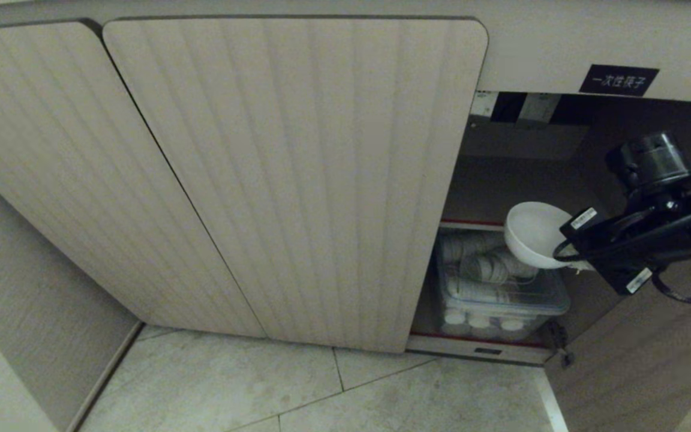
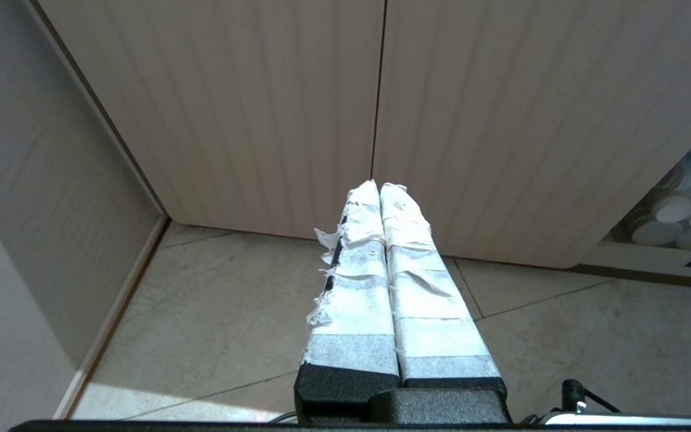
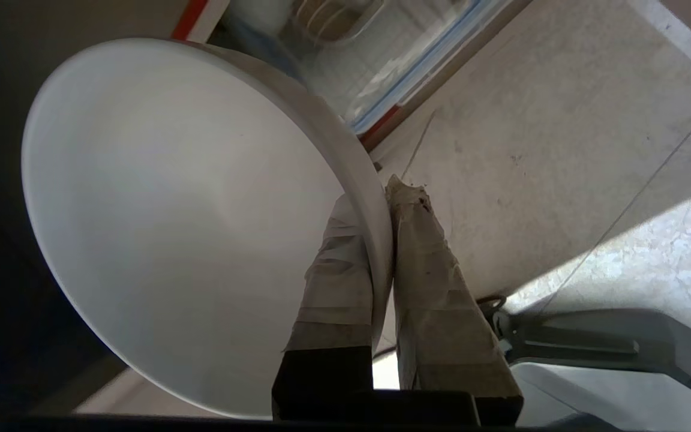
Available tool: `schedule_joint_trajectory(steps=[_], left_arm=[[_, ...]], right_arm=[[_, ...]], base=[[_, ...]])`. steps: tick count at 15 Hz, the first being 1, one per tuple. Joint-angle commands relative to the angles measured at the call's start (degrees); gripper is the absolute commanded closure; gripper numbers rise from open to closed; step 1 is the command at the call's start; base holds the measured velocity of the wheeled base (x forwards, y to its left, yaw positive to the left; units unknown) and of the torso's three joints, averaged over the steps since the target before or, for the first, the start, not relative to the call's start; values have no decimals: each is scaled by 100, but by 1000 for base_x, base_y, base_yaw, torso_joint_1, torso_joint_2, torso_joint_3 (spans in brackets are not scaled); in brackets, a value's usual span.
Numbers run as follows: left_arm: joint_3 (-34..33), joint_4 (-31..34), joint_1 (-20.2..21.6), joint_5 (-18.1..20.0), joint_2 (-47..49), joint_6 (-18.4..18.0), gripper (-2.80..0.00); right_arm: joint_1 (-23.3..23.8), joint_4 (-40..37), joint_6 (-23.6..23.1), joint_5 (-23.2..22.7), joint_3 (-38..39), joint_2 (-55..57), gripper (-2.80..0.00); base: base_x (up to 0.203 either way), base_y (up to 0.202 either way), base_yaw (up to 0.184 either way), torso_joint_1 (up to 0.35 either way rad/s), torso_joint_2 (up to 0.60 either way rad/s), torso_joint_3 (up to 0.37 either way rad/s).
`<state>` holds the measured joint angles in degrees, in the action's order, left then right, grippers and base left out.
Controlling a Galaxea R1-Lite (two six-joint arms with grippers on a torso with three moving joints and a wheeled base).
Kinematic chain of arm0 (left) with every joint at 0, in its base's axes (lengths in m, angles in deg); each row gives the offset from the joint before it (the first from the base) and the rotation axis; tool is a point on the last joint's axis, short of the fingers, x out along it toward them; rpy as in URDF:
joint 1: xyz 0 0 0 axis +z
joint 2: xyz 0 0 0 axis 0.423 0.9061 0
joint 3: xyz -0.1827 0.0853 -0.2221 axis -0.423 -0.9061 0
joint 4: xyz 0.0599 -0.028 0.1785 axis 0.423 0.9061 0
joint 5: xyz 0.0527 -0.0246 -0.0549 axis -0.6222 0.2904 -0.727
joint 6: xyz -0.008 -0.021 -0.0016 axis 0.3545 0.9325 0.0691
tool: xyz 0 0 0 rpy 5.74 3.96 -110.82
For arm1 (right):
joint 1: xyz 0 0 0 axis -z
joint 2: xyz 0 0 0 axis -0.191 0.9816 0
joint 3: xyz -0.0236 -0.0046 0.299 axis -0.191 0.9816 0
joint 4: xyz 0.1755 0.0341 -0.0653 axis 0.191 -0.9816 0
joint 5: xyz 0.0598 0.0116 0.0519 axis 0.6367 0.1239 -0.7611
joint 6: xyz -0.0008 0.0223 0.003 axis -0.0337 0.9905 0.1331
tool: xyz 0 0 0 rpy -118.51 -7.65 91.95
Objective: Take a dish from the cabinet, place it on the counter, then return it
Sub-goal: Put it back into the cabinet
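The dish (image 1: 534,231), a small plain white bowl, hangs tilted in the cabinet's (image 1: 297,180) open right bay, level with the red-edged shelf (image 1: 471,224). My right gripper (image 3: 378,201) is shut on the rim of the dish (image 3: 189,210), one taped finger inside the bowl and one outside; in the head view the right arm's black wrist (image 1: 651,234) hides the fingers. My left gripper (image 2: 379,187) is shut and empty, parked low over the floor tiles facing the shut ribbed doors (image 2: 381,108). The counter is out of view.
A clear lidded plastic box (image 1: 501,294) of white cups and stacked dishes fills the bay's lower level under the dish. A black label with white characters (image 1: 619,80) sits above the opening. The open door panel (image 1: 639,360) stands at right. Grey floor tiles (image 1: 321,390) lie in front.
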<state>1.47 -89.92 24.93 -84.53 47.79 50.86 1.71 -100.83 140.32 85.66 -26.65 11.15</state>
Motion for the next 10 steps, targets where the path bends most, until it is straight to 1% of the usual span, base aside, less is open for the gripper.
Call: schedule_joint_trajectory(steps=[1, 3, 7, 10], left_arm=[[-2, -2, 1, -5, -2, 3, 0], [-2, -2, 1, -5, -2, 3, 0], [-2, -2, 1, -5, -2, 3, 0], [-2, -2, 1, -5, -2, 3, 0]], right_arm=[[113, -37, 67, 6, -82, 118, 0], [166, -72, 111, 6, -170, 171, 0], [269, -383, 255, 6, -712, 406, 0], [280, -432, 340, 6, -777, 478, 0]], base=[[0, 0, 0, 0, 0, 0], [0, 0, 0, 0, 0, 0], [0, 0, 0, 0, 0, 0], [0, 0, 0, 0, 0, 0]])
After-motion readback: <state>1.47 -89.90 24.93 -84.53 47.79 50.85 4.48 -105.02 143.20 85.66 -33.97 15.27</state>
